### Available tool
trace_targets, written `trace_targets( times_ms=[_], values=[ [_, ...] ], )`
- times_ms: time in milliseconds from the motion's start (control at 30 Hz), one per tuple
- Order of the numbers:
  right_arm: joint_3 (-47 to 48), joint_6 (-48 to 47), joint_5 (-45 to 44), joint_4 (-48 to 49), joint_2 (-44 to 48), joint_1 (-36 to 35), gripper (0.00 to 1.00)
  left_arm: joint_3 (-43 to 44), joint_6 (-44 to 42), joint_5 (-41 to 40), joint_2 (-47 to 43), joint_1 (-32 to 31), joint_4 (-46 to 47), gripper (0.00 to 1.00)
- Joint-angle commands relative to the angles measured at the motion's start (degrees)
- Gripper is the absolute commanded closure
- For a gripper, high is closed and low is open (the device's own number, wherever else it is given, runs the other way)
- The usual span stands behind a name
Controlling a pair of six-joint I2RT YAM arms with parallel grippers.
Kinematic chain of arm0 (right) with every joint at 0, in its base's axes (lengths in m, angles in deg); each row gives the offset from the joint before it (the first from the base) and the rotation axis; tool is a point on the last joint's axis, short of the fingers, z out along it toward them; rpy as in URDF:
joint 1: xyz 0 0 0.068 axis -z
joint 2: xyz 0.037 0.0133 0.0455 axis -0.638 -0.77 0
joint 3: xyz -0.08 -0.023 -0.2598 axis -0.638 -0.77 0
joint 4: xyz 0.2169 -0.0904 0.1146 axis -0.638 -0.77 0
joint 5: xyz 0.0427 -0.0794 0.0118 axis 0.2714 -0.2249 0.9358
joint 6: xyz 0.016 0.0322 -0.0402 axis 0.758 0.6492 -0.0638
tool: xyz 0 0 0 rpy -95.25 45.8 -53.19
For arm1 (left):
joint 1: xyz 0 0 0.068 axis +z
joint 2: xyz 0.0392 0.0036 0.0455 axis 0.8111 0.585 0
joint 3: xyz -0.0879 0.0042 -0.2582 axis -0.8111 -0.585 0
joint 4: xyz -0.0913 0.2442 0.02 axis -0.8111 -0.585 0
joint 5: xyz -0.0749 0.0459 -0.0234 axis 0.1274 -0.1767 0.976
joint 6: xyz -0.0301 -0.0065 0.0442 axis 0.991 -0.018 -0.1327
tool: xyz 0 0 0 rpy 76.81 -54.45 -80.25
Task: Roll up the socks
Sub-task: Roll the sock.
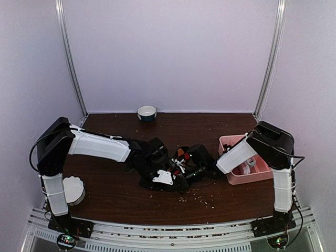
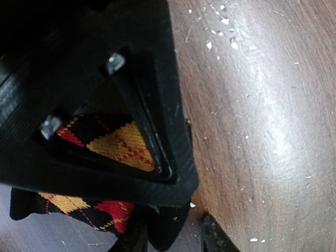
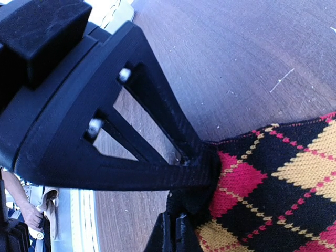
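Observation:
The black argyle sock [image 1: 181, 154] with red and yellow diamonds lies mid-table, and both grippers meet on it. My left gripper [image 1: 176, 176] comes in from the left. In the left wrist view the sock [image 2: 118, 144] shows through the upper finger's window and spills out below it, its edge loose between the partly parted jaws of the left gripper [image 2: 201, 212]. My right gripper [image 1: 191, 167] reaches in from the right. In the right wrist view the right gripper [image 3: 194, 202] is shut on the black edge of the sock [image 3: 273, 184], which spreads flat to the right.
A pink tray [image 1: 234, 178] with small items sits at the right under the right arm. A small bowl [image 1: 147, 112] stands at the back edge, and a white round dish [image 1: 73, 189] is at the front left. Pale crumbs [image 1: 199, 197] dot the brown table [image 1: 115, 205].

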Motion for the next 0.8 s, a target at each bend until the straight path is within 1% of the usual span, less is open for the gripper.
trace_targets(
  times_ms=[0,267,500,633,767],
  values=[
    [-3.7,1.2,-2.2,-12.4,-4.5,1.3,1.00,-0.9,-0.1,-0.8,-1.9,-0.4,-1.1,0.62],
    [-3.4,1.4,-2.0,-12.7,-4.7,1.8,1.00,-1.0,-0.3,-1.2,-2.5,-2.1,-1.1,0.64],
    [-3.6,0.3,-1.9,-13.9,-5.4,2.2,1.00,-0.8,1.0,0.3,-7.5,-2.1,-3.6,0.63],
    [-3.8,0.2,-1.8,-13.8,-5.5,2.4,1.00,-2.6,0.5,2.6,-10.2,-2.1,-2.5,0.62],
    [-3.6,0.6,-1.7,-13.5,-5.5,2.5,1.00,-2.5,-1.1,2.2,-7.2,-2.1,-1.7,0.61]
  ],
)
